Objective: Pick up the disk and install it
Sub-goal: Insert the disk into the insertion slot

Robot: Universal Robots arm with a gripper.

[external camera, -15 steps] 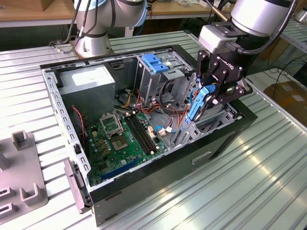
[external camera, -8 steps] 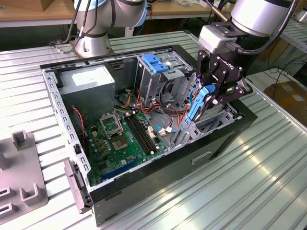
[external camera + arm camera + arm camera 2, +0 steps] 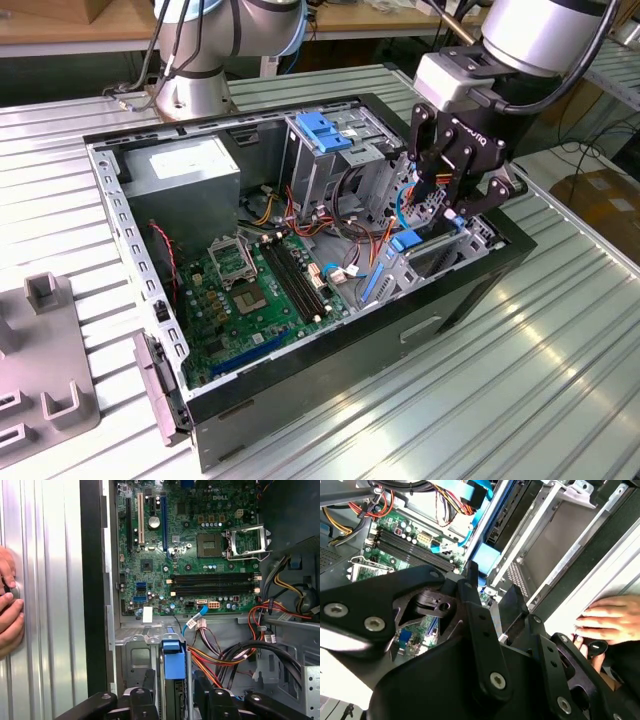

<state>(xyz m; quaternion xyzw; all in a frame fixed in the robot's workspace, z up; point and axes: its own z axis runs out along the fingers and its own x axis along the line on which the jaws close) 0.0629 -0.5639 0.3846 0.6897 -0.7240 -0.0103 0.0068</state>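
Ribbed metal table [image 3: 560,380]; wooden bench [image 3: 60,25] behind; cardboard box [image 3: 600,195].

An open computer case [image 3: 300,395] lies on its side on a ribbed metal table [image 3: 520,400]. A green motherboard [image 3: 260,290] fills the middle of the case, and a grey power supply [image 3: 185,175] sits toward ten o'clock. At three o'clock the arm's black gripper [image 3: 440,220] reaches down into the drive bay, just above the blue end of the disk [image 3: 405,241]. A grey fixture [image 3: 40,360] rests on the table at eight o'clock.
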